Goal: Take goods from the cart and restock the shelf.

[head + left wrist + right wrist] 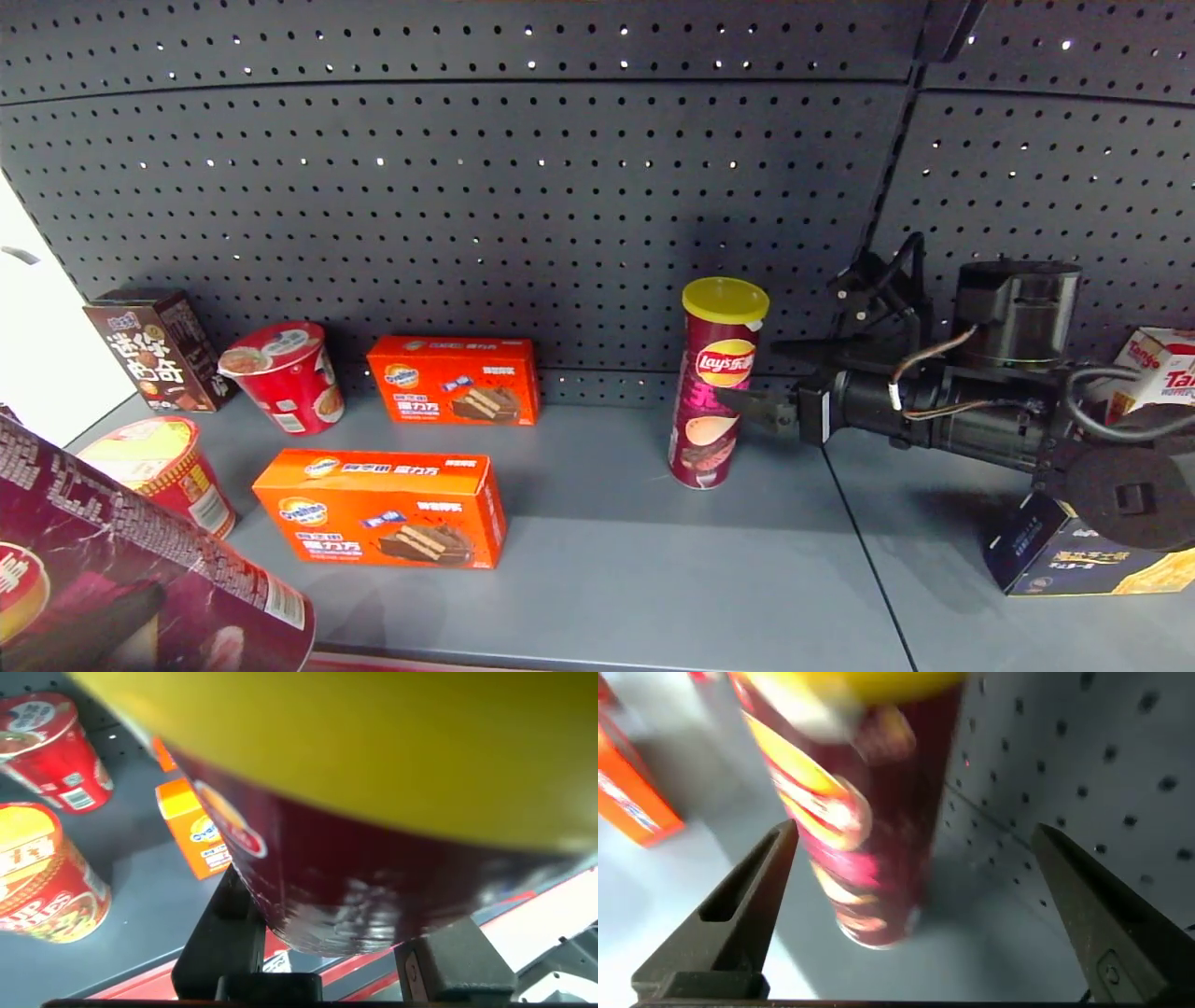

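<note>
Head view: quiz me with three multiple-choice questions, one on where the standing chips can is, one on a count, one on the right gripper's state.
1. Where does the upright chips can stand?
A. On the shelf, right of the orange boxes
B. In a cart
C. On top of a box

2. How many orange boxes lie on the shelf?
A. One
B. Two
C. Four

3. What is the right gripper doing?
A. Shut on the can
B. Open
C. Shut on a box

Answers:
1 A, its base rests on the grey shelf.
2 B, one at the back, one nearer the front.
3 B, gaps show between its fingers and the can.
</note>
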### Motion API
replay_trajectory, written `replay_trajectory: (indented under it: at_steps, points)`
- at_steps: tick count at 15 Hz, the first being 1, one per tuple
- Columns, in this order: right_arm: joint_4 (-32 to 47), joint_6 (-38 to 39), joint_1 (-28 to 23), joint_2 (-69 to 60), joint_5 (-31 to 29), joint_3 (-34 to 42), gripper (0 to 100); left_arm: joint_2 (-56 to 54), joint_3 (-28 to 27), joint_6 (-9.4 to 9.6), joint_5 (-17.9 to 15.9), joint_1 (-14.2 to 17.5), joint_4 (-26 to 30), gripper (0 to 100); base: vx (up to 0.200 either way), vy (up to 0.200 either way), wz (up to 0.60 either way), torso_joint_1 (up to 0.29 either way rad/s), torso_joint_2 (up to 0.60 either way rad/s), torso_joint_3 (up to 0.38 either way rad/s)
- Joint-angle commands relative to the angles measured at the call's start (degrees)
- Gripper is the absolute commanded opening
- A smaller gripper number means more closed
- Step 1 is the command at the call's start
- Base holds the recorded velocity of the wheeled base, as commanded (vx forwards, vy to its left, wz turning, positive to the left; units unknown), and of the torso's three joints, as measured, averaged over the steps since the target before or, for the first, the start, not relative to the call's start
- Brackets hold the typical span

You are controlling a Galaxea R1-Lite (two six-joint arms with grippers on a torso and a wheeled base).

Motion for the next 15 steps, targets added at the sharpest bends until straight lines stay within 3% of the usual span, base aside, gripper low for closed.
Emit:
replay_trajectory:
  at_steps: [1,4,15]
  points:
    - [-1.8,-0.6,-0.9,3.6,1.4,-0.1,100,0.0,0.1,-0.01,0.7,0.0,0.1,0,0.0,0.0,0.0,0.0,0.0,0.0]
    - [-5.9,-0.5,-0.6,6.8,3.6,-0.6,100,-0.2,0.3,-0.01,0.7,0.0,0.2,0,0.0,0.0,0.0,0.0,0.0,0.0]
    - [-6.2,-0.5,-0.7,7.1,3.6,0.0,100,-2.4,4.1,-0.01,1.1,0.0,0.3,0,0.0,0.0,0.0,0.0,0.0,0.0]
